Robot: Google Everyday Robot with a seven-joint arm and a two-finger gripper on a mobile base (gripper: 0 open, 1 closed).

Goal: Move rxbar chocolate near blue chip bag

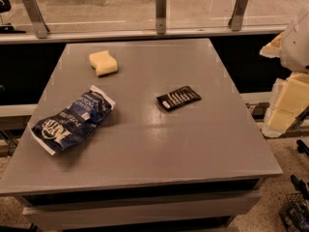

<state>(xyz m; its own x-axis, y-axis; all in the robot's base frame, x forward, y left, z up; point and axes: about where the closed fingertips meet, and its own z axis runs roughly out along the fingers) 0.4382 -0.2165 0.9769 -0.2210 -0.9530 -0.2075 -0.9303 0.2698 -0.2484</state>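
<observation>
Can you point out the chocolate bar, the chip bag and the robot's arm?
bar (178, 98): camera view, wrapper's middle.
bag (72, 120): camera view, middle of blue face.
arm (295, 38): camera view, white shell, right edge; gripper out of view.

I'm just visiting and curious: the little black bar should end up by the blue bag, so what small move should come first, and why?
Probably bring the gripper, which is out of view, over the rxbar chocolate. It lies flat and untouched mid-table, well to the right of the blue chip bag, with a stretch of grey table between them.
</observation>
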